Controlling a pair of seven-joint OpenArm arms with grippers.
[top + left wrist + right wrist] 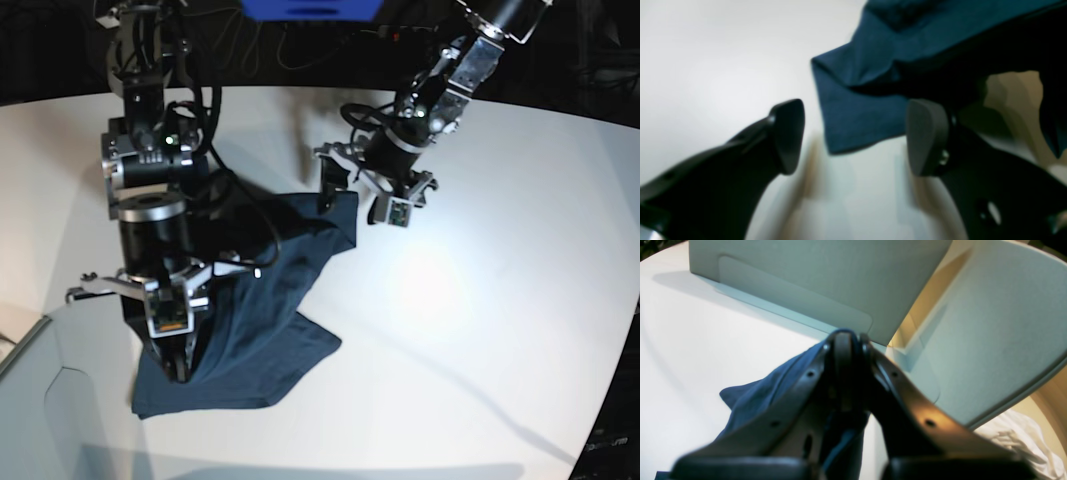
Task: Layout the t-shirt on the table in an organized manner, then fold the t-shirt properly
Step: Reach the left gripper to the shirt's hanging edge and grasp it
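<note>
shirt (250, 320): dark navy, rumpled on the white table (480, 300), 1 corner lifted | right claw (848, 343): jaws pinched together on shirt cloth | left claw (855, 136): jaws spread wide, holding nothing, shirt edge just beyond the tips

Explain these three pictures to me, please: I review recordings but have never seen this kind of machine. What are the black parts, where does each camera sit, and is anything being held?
This is a robot with two arms working over a white table. The base view looks down on both arms; the other two pictures come from cameras mounted at each wrist, looking along the claws. A dark navy t-shirt lies crumpled on the table. The right gripper, at the left of the base view, is shut on the t-shirt, with cloth bunched under it. The left gripper is open, its two black fingers apart and empty, with a corner of the shirt just beyond them. A pale panel stands behind.
</note>
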